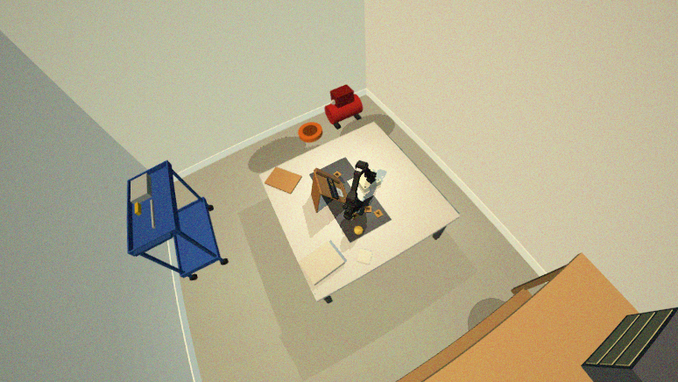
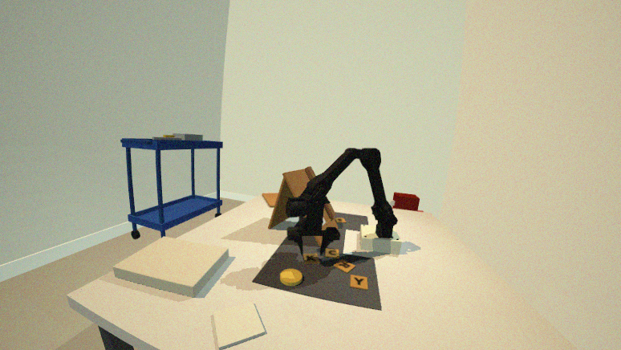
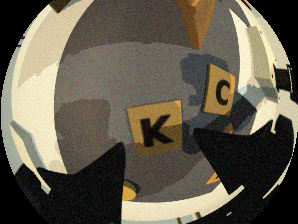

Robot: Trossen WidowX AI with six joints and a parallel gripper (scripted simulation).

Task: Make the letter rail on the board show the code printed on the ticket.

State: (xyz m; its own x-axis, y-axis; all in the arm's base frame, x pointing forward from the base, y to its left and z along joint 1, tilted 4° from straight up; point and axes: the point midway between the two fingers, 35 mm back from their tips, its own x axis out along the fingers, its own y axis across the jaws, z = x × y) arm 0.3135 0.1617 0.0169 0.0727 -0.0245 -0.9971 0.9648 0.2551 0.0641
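Note:
My gripper [image 1: 349, 216] [image 2: 311, 254] [image 3: 160, 140] is open and empty, pointing down low over the K tile [image 2: 310, 258] [image 3: 141, 116], with its fingertips near either side of it. The C tile [image 2: 332, 253] [image 3: 218, 106] lies just beside. A turned tile that looks like R [image 1: 368, 208] [image 2: 344, 266] and the Y tile [image 1: 377, 213] [image 2: 359, 282] lie farther out on the mat. Another tile [image 1: 337, 173] [image 2: 340, 220] lies beyond the board; its letter is unclear. The tilted wooden board [image 1: 315, 192] [image 2: 295, 181] carries a dark rail [image 1: 333, 187] and a pale ticket [image 1: 340, 192], whose code is unreadable.
A yellow disc [image 1: 357, 229] [image 2: 290, 277] sits on the dark mat [image 2: 321, 290]. A thick cream slab [image 1: 322, 263] [image 2: 171, 265] and a thin pale square [image 1: 363, 257] [image 2: 237, 326] lie near the counter edge. An orange-brown panel [image 1: 283, 180] lies behind the board.

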